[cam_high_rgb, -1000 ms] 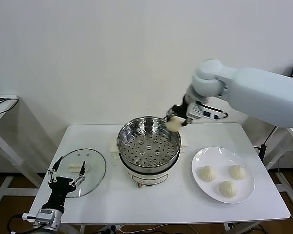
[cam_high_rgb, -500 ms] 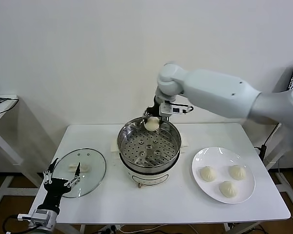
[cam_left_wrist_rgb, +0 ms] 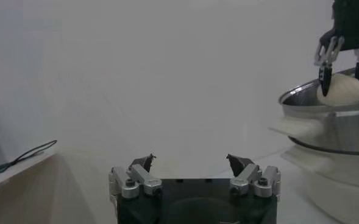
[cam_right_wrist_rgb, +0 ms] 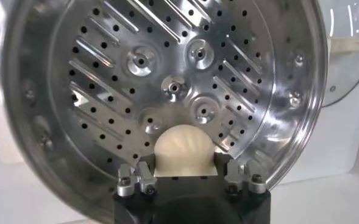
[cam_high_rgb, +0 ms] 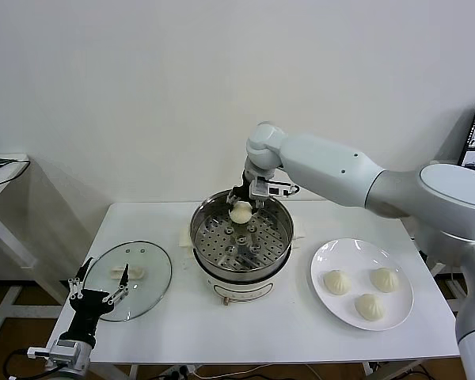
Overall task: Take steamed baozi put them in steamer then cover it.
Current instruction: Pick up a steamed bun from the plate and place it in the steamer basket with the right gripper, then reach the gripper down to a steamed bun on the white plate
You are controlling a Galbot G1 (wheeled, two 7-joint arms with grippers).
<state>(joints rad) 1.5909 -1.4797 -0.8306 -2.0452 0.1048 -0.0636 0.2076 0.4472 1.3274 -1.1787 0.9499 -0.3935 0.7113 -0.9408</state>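
My right gripper (cam_high_rgb: pixel 241 207) is shut on one steamed baozi (cam_high_rgb: pixel 241 212) and holds it over the far part of the steamer (cam_high_rgb: pixel 202 245), just above its perforated floor. In the right wrist view the baozi (cam_right_wrist_rgb: pixel 184 150) sits between the jaws above the steamer floor (cam_right_wrist_rgb: pixel 106 79). Three more baozi (cam_high_rgb: pixel 335 281) (cam_high_rgb: pixel 385 279) (cam_high_rgb: pixel 370 306) lie on the white plate (cam_high_rgb: pixel 324 257) at the right. The steamer basket holds no other bun. My left gripper (cam_high_rgb: pixel 100 289) is open and empty, raised over the table's front left corner, by the glass lid (cam_high_rgb: pixel 154 273).
The glass lid with its white handle lies flat on the table left of the steamer. The steamer stands on a white pot base (cam_high_rgb: pixel 241 291) at the table's middle. A second white table (cam_high_rgb: pixel 0 170) stands at the far left.
My right gripper has carried the baozi from the steamer's right rim leftward to over the basket's far part and lowered it into the basket. The left gripper has dropped slightly at the front corner.
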